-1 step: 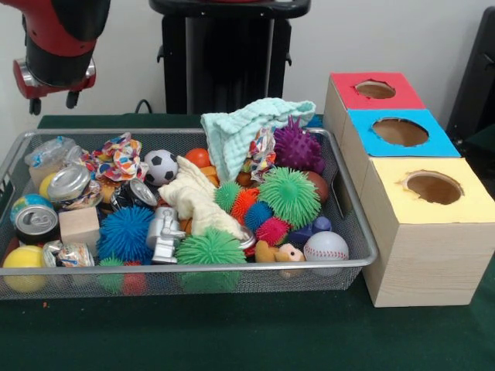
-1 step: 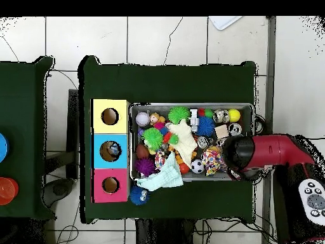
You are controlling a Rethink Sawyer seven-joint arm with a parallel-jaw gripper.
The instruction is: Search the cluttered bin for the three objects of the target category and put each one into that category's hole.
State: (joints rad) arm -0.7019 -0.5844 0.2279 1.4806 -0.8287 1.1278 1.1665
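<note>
Tool (image 1: 52,99) hangs above the bin's (image 1: 352,216) corner by the cans (image 1: 36,220); its fingers are spread wide. Spiky balls (image 1: 289,195) lie in the bin, beside three holed boxes (image 1: 433,232).

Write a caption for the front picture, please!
Wire bin full of spiky balls and cans beside red, blue, yellow hole boxes.
</note>
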